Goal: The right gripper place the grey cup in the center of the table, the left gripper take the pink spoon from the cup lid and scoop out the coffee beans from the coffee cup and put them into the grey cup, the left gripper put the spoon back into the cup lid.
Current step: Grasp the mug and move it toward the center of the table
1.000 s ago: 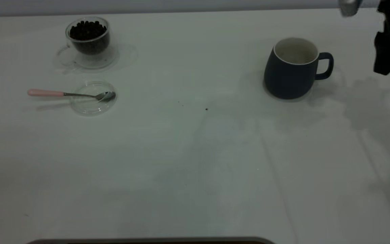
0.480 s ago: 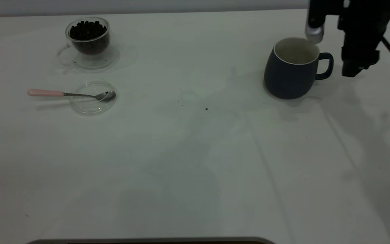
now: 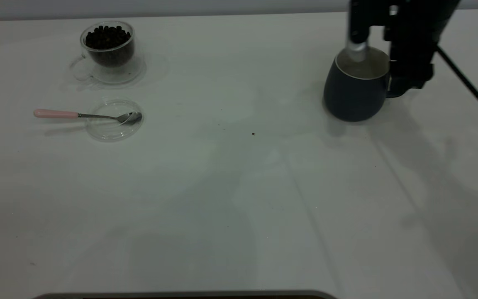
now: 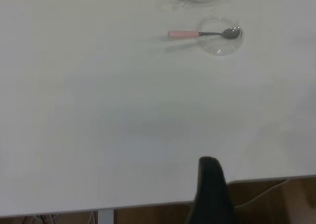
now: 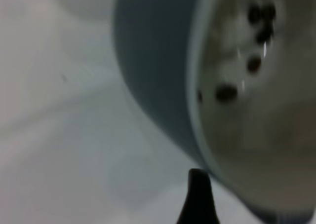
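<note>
Since a moment ago, the right gripper (image 3: pixel 382 70) has swung in over the grey cup (image 3: pixel 353 93) at two o'clock; its grip cannot be told. At ten o'clock, coffee cup (image 3: pixel 108 50), then pink spoon (image 3: pixel 85 115) on the cup lid (image 3: pixel 112 128). Left gripper (image 4: pixel 211 192), empty, whether open or closed unclear, waits off-table.

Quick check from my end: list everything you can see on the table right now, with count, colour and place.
Large rounded blue-grey ceramic mug: one, white inside, table's far right; a few dark beans inside.
Clear double-walled glass cup: one, far left, full of dark coffee beans.
Flat clear glass lid: one, in front of the glass cup.
Pink-handled metal spoon: one, bowl resting in the lid, handle pointing left.
White tabletop: one, a few dark specks near centre.
Right gripper: black, at the mug's rim and handle.
Left gripper: black, near the table's edge.
</note>
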Tool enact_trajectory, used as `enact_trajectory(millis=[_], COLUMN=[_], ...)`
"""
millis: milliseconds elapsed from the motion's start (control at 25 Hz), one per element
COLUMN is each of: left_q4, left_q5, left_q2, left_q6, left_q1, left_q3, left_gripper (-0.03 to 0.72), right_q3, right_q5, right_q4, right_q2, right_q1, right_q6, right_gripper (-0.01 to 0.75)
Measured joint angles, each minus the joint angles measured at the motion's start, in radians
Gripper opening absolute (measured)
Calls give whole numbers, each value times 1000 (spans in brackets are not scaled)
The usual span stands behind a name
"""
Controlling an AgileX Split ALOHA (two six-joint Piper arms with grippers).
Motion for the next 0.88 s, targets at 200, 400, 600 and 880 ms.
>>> enact_trajectory(millis=[200,400,600,880], left_q4=[0,0,0,0], left_q5=[0,0,0,0], left_q2=[0,0,0,0], left_q6=[0,0,0,0], left_q1=[0,0,0,0], left_q3=[0,0,0,0], left_gripper=[588,588,588,588], right_q3=[0,0,0,0], right_q5=[-13,-39,-102,-199], right_q4=[9,79,190,360], right_q2=[0,0,0,0], right_q1=[70,139,207,262], right_q6=[1,38,96,105], right_gripper=[631,627,617,602])
